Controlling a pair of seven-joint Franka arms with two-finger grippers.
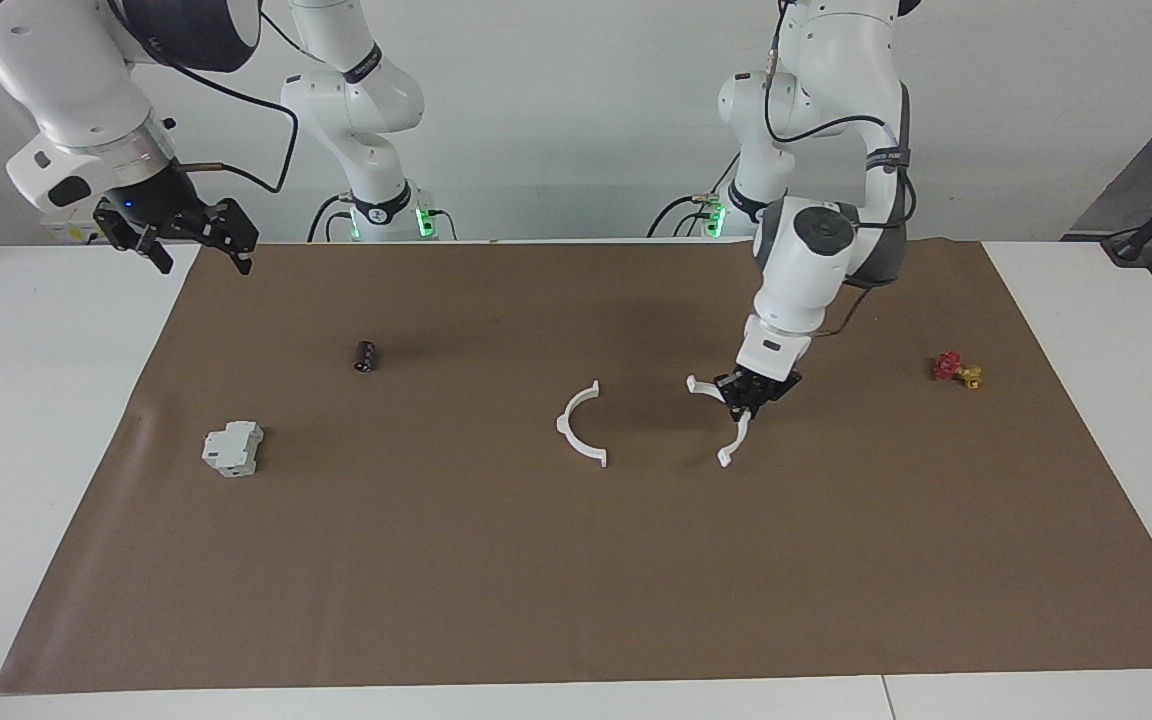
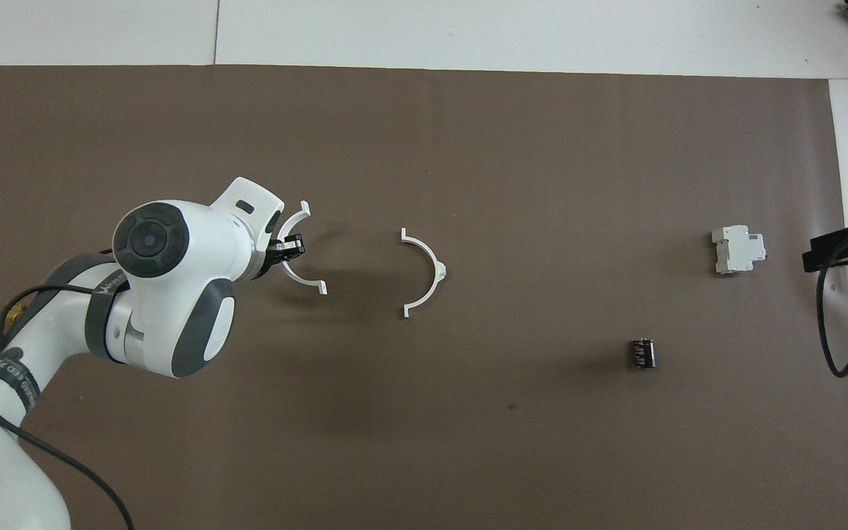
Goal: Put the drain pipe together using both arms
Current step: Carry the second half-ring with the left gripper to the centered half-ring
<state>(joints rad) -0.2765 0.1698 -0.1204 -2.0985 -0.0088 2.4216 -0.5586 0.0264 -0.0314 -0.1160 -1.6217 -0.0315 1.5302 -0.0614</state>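
Brown paper (image 1: 576,560) covers the table. Left gripper (image 1: 748,397), closed on one half-ring (image 1: 726,415), hangs at nine o'clock of the other half-ring (image 1: 576,425); tabs may misalign. Right gripper (image 1: 198,245), open and empty, waits.

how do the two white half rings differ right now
The held half ring is clamped at mid-arc in the left gripper, which is shut on it; the free half ring lies loose on the brown mat with nothing touching it. Their open sides face each other, the held half ring toward the left arm's end. Both are thin white arcs with small end tabs.
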